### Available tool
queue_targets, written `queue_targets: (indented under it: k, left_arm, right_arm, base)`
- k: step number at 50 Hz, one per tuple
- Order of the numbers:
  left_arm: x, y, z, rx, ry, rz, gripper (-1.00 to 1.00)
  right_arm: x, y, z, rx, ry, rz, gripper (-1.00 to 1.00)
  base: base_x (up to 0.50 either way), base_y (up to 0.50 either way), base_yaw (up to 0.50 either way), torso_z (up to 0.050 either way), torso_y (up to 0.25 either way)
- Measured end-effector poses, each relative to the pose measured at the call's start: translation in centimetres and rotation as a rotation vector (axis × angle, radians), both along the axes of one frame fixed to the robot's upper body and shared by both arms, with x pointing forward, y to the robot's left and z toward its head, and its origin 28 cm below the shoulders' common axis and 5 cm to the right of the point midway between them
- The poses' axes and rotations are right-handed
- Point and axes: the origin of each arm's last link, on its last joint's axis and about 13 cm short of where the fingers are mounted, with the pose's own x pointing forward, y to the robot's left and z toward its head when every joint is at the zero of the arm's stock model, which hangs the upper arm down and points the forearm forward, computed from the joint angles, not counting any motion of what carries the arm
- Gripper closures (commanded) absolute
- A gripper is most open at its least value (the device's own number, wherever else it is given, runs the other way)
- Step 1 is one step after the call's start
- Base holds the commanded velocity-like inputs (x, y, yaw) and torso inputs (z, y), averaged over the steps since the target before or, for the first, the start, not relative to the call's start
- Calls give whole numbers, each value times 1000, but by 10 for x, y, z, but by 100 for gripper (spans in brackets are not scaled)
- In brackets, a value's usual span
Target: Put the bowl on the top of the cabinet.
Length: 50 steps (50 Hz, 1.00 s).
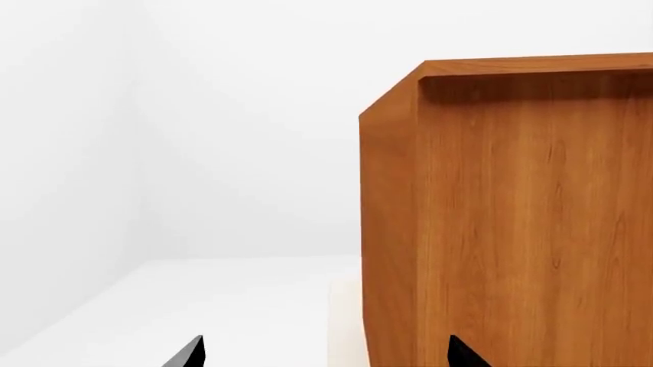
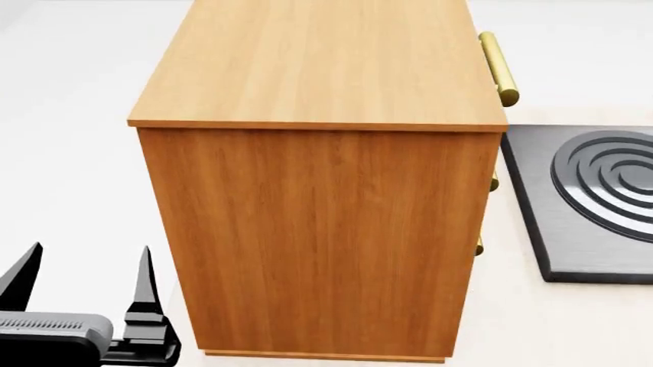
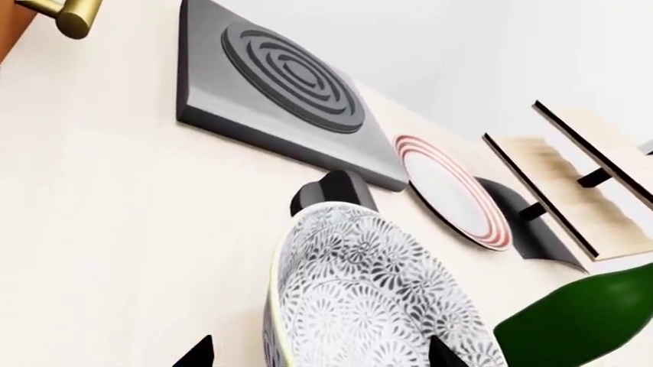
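Observation:
The bowl [image 3: 378, 298], white with a dense grey leaf pattern, fills the lower part of the right wrist view, close to the camera. It is out of the head view. My right gripper [image 3: 321, 349] is open. One fingertip [image 3: 200, 352] is outside the bowl's rim and the other [image 3: 441, 353] is over its patterned surface. The reddish-brown cabinet [image 2: 316, 229] stands in front of me and its lighter flat top [image 2: 316, 61] is bare. It also shows in the left wrist view [image 1: 510, 214]. My left gripper [image 2: 87, 260] is open and empty beside the cabinet's left side.
A dark stove plate with rings [image 2: 602, 199] lies right of the cabinet, also in the right wrist view [image 3: 286, 84]. Brass handles [image 2: 498, 67] stick out of the cabinet's right face. A red-ringed plate [image 3: 449, 187], a pale wooden rack [image 3: 582, 176] and a green bottle [image 3: 582, 321] are near the bowl.

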Motion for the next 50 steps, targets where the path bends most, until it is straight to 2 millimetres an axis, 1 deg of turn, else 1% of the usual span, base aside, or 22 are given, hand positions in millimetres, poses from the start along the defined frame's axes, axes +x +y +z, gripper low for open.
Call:
queue_targets:
  k: [21, 50]
  left_arm:
    - [-1, 0, 0, 0, -1, 0, -100]
    - [-1, -1, 1, 1, -1, -2, -100]
  right_arm:
    - [0, -1, -1, 6, -1, -7, -100]
    - [2, -3, -10, 21, 14, -15, -100]
  base:
    - [0, 0, 0, 0, 0]
    - [0, 0, 0, 0, 0]
